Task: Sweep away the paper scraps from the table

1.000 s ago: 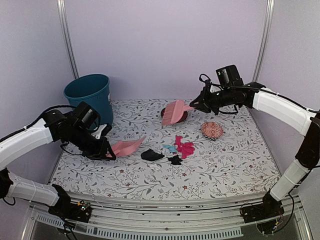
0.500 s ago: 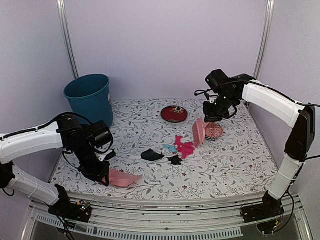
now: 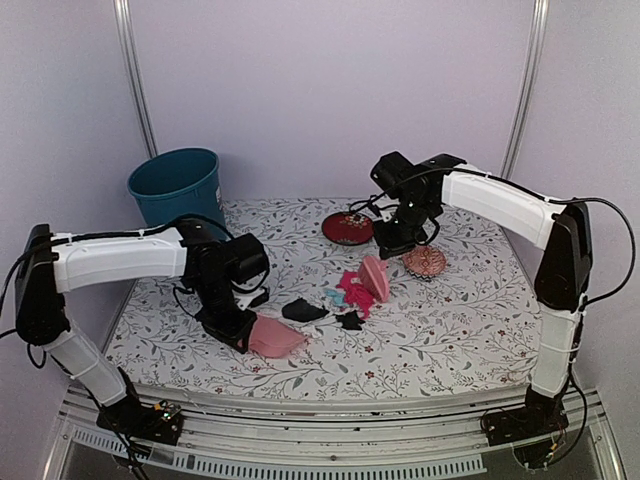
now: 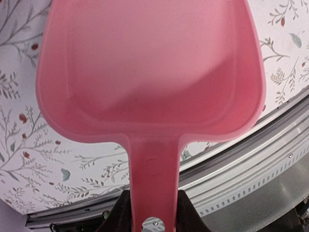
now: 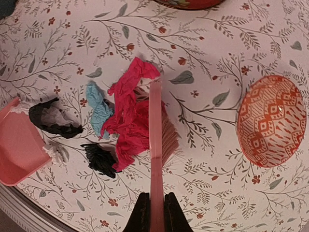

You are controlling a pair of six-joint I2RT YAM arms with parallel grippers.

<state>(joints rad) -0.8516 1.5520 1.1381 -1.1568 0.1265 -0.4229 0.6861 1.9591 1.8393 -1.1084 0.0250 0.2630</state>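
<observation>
The paper scraps lie in a small heap mid-table: hot pink, light blue and black bits. My right gripper is shut on a pink hand brush, whose bristles touch the right side of the pink scraps. My left gripper is shut on the handle of a pink dustpan that rests on the table just left of the black scrap. The pan looks empty in the left wrist view.
A round dark-red plate sits at the back centre. An orange patterned dish stands right of the brush. A teal bin stands at the back left. The table's front edge runs just below the dustpan.
My right gripper swung the brush left and down against the pink scraps. My left gripper moved the dustpan right along the front, close to the black scrap.
</observation>
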